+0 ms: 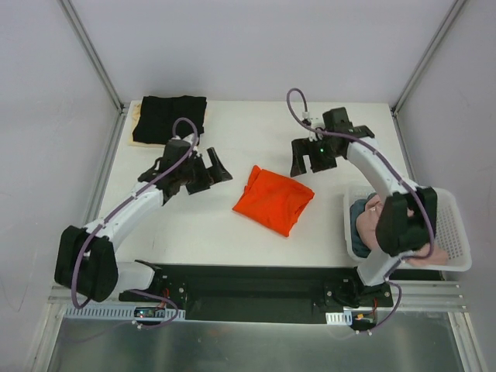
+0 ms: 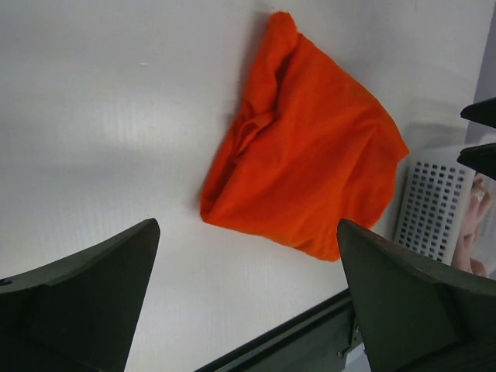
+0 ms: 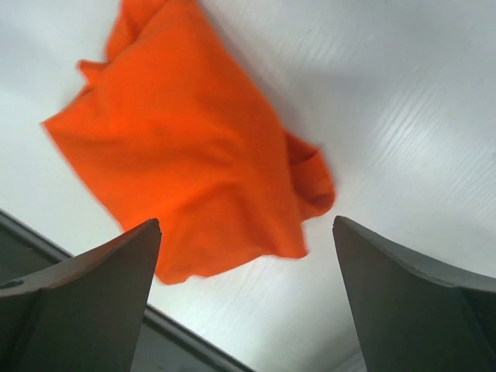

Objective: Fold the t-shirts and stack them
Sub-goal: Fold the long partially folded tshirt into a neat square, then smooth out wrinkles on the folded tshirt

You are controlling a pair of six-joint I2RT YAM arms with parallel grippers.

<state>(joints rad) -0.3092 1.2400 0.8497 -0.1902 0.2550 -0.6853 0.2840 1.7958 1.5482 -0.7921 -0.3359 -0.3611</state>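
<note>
The orange-red t-shirt (image 1: 273, 198) lies mid-table (image 1: 256, 132); white tabletop shows on all 4 sides of it. The left gripper (image 1: 210, 170) hovers to its left and the right gripper (image 1: 310, 162) beyond its far corner. Both have jaws spread wide and hold nothing. A folded black t-shirt (image 1: 170, 118) lies far left of it. The basket (image 1: 459, 242) sits to its right at the table edge. The orange-red shirt forms 1 rumpled, roughly square packet.

Bright, even overhead light; soft, faint shadows; right wrist view slightly motion-blurred

One orange t-shirt (image 1: 273, 199), one black t-shirt (image 1: 170, 118), one cream t-shirt (image 1: 136, 128), one white basket (image 1: 459, 232).
</note>
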